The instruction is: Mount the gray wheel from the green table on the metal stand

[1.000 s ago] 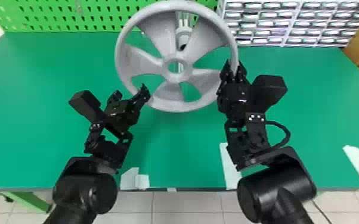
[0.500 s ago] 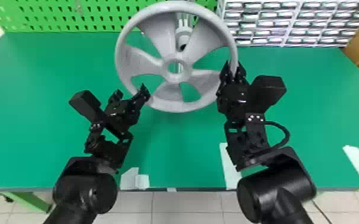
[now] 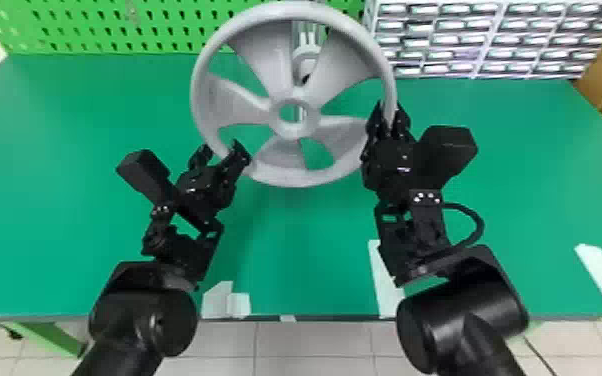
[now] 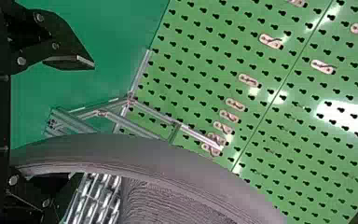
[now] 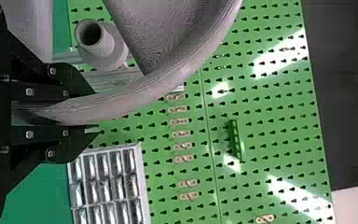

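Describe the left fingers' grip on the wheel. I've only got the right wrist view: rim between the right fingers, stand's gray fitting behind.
Observer: Left fingers are open around the rim, with a wide gap on one side.

Operator: Copy. Where on the wheel?

Observer: Head view puts them at the lower left of the wheel.

Operator: Is the hub over that fitting yet?

Observer: No. From the head camera, the fitting shows between two upper blades, beyond the hub. Can't tell the depth between them.
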Tool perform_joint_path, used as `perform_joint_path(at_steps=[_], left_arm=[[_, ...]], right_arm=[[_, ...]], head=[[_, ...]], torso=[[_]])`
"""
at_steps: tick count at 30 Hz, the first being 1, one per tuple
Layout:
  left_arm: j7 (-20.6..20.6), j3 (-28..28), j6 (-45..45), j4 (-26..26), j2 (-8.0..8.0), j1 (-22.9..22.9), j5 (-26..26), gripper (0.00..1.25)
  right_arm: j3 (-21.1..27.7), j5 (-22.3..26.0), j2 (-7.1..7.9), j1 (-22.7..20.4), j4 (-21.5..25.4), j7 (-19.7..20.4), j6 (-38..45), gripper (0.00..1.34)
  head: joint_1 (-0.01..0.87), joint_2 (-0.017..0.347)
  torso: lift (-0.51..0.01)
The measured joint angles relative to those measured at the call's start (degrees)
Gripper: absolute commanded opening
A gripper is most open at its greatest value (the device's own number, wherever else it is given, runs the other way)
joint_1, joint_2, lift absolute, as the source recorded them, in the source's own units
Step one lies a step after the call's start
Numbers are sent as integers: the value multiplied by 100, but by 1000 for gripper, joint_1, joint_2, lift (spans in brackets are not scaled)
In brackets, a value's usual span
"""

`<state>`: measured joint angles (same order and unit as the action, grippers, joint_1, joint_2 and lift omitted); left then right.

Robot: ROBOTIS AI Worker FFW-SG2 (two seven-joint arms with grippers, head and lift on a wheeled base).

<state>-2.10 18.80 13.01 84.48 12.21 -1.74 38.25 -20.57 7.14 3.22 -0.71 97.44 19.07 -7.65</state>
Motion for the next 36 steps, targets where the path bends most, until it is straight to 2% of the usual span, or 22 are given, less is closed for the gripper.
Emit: perform_joint_path(at_steps=[6, 14, 27, 36], left_arm=[[1, -2, 0, -2, 0, -2, -1, 670], [6, 1, 0, -9, 0, -8, 8, 471], [8, 18, 32, -11, 0, -41, 16, 433], [40, 59, 45, -55, -5, -228, -40, 426]], right_arm=[[-13, 2, 5, 9, -3, 0, 0, 212], [-31, 12, 16, 10, -7, -1, 0, 213], [11, 42, -1, 12, -10, 0, 7, 213], [86, 78, -28, 104, -104, 0, 34, 212]], head=[[868, 52], [868, 52], [868, 52], [868, 52]], torso=[[-93], [-93], [-93], [-93]])
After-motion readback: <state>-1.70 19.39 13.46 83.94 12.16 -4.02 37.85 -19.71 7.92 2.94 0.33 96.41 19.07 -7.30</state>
